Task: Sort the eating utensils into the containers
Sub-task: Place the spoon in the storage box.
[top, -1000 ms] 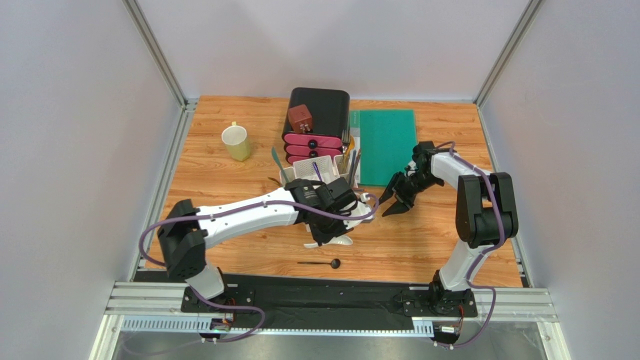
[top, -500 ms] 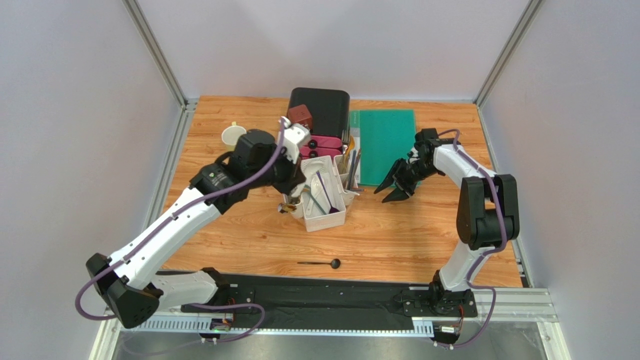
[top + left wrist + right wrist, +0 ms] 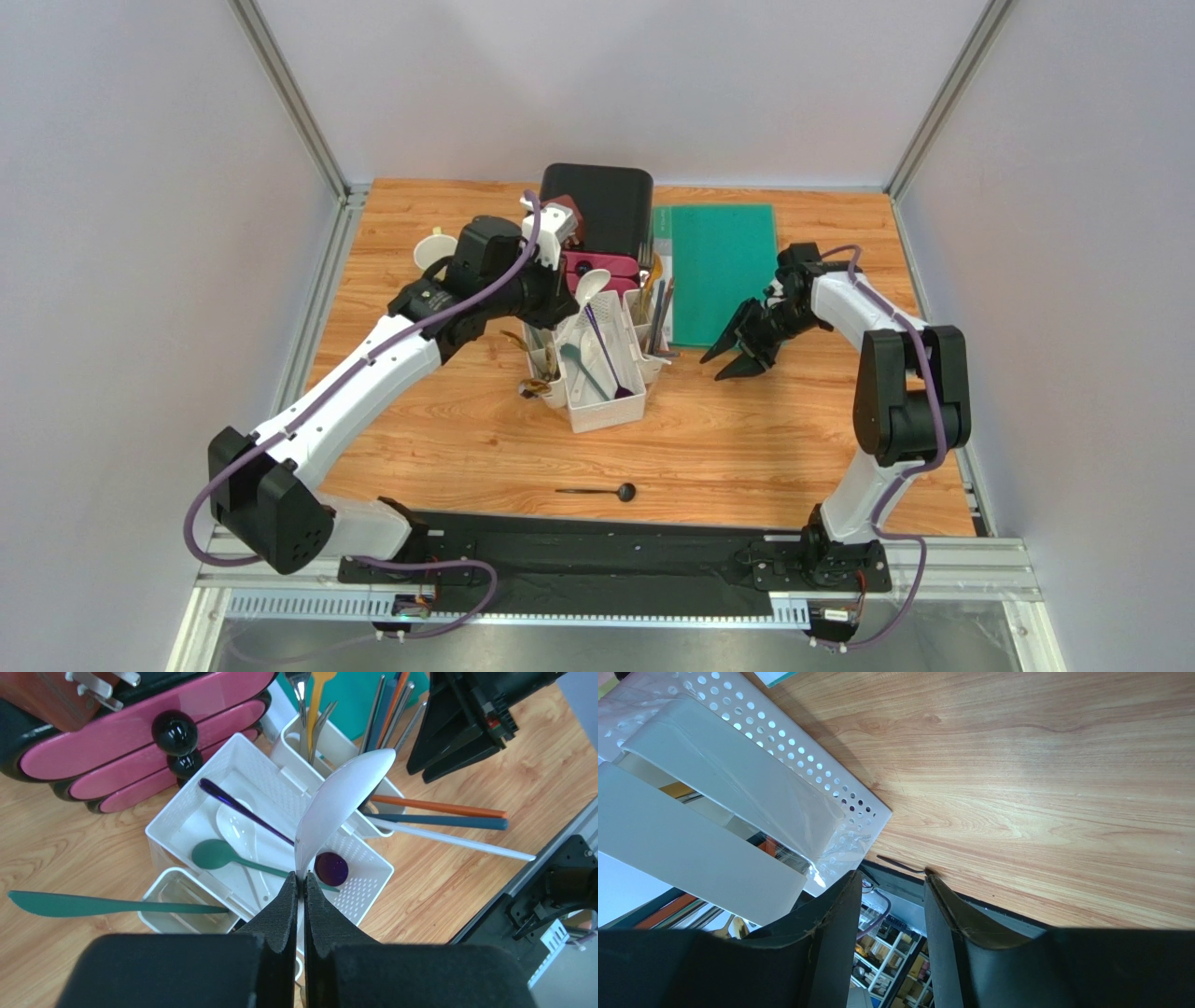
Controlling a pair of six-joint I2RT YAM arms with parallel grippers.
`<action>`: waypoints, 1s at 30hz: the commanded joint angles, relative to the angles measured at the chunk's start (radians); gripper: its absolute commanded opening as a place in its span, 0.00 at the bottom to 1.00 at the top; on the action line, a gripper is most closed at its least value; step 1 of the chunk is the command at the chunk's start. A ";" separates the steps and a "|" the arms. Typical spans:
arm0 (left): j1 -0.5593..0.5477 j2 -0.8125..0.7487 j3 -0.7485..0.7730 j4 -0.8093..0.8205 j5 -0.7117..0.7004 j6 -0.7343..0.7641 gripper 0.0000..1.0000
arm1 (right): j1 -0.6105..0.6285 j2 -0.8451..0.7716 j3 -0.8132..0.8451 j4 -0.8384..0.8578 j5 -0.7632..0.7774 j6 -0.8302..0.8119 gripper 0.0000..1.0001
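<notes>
My left gripper (image 3: pixel 300 882) is shut on the handle of a white ceramic soup spoon (image 3: pixel 344 794), held tilted above the white caddy (image 3: pixel 627 409); the top view shows this gripper (image 3: pixel 568 301) over the caddy's back end. The centre bin (image 3: pixel 365 882) holds a white spoon (image 3: pixel 238 829), a green spoon (image 3: pixel 217 855) and a purple spoon (image 3: pixel 330 868). A green knife (image 3: pixel 84 903) sticks out of a small side bin (image 3: pixel 175 899). My right gripper (image 3: pixel 737 357) stands open and empty just right of the caddy. A black spoon (image 3: pixel 603 490) lies on the table in front.
A black-and-pink drawer box (image 3: pixel 596 224) stands behind the caddy, a pale yellow mug (image 3: pixel 438 252) at its left, a green mat (image 3: pixel 720 266) at its right. Orange, blue and white sticks (image 3: pixel 439 806) jut out of the caddy. Forks stand in another side bin (image 3: pixel 316 728).
My left arm rose from the table in front of the caddy, carrying the white spoon up over the caddy. The caddy sits as before. My right gripper drew back slightly.
</notes>
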 commanded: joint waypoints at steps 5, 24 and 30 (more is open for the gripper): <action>0.009 -0.005 0.043 0.062 0.043 -0.011 0.00 | -0.005 -0.003 -0.006 0.014 -0.011 0.017 0.43; 0.009 0.232 0.126 0.022 0.005 -0.385 0.00 | -0.006 0.032 0.035 -0.008 -0.019 0.017 0.42; -0.009 0.214 0.026 -0.033 -0.171 -0.445 0.00 | -0.006 0.058 0.060 -0.022 -0.017 0.005 0.42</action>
